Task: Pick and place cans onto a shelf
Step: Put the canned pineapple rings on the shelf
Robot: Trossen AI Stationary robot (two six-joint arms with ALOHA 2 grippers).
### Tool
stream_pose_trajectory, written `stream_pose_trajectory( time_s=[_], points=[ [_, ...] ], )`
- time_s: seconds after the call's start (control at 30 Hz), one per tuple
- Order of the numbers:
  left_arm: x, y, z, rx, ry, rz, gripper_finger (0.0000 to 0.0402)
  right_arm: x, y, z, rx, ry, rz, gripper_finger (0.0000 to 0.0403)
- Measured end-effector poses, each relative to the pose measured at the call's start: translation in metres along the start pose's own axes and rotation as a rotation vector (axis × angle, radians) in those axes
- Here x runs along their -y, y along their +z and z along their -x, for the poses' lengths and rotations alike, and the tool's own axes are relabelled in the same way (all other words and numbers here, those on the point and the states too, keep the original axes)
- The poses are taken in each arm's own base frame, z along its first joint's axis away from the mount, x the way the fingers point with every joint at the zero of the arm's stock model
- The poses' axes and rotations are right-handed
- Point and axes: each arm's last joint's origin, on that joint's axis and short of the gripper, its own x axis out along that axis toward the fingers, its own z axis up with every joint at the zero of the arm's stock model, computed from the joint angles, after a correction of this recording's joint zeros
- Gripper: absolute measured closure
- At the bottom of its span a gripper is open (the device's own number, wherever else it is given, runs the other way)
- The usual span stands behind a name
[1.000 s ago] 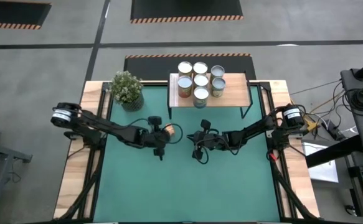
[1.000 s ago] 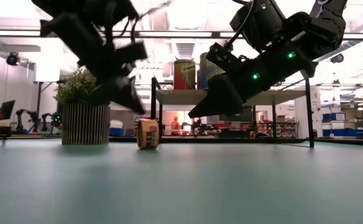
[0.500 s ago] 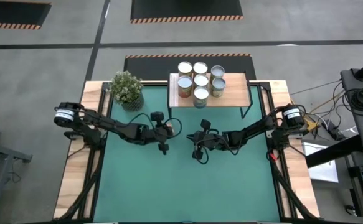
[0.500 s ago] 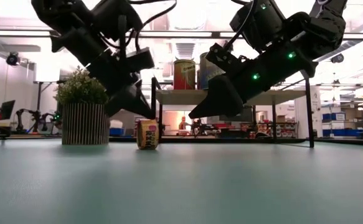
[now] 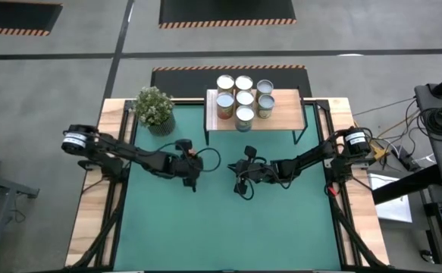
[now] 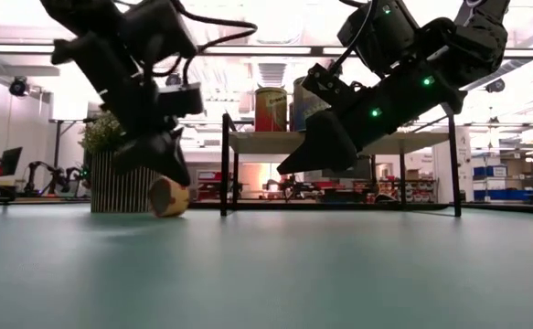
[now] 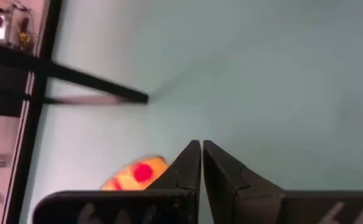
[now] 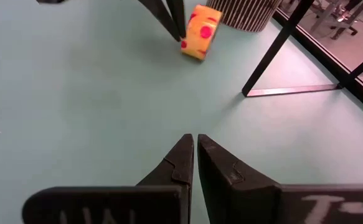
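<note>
While seven cans (image 5: 242, 97) stand on the shelf (image 5: 281, 114), one yellow can (image 8: 200, 32) lies tipped near the plant (image 5: 154, 108). Left claw (image 5: 192, 180), pressed together, touches it; right claw (image 5: 242, 188) waits likewise. Next: open, grasp, lift.

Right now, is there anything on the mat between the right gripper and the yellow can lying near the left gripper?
Nothing. In the right wrist view, only bare green mat lies between the shut right gripper and the tipped yellow can, beside the left gripper.
</note>
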Motion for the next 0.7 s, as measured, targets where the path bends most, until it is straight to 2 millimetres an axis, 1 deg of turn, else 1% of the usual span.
stream_pose_trajectory(
  time_s=[0.1,0.27,0.4,0.47,0.53,0.6,0.7],
  points=[
    [-0.003,-0.002,0.009,-0.003,-0.005,0.004,0.0402,0.000,0.000,0.000,-0.001,0.000,0.000,0.0390],
    [-0.018,0.002,0.032,0.070,0.012,0.036,0.0402,0.000,0.000,0.000,-0.001,0.000,0.001,0.0390],
    [-0.036,0.000,0.050,0.098,0.134,0.029,0.0402,0.000,0.000,0.000,-0.001,0.000,0.000,0.0390],
    [-0.041,-0.004,0.058,0.093,0.141,-0.009,0.0399,0.000,0.000,0.000,-0.001,0.000,0.000,0.0390],
    [-0.046,-0.009,0.062,0.073,0.119,-0.028,0.0389,0.000,0.000,0.000,-0.003,0.000,0.001,0.0390],
    [-0.052,-0.014,0.063,0.034,0.067,-0.016,0.0370,0.000,0.000,0.000,-0.002,0.000,0.001,0.0390],
    [-0.061,-0.020,0.057,-0.018,-0.035,0.051,0.0326,0.000,0.000,0.000,0.000,0.000,0.007,0.0390]
  ],
)
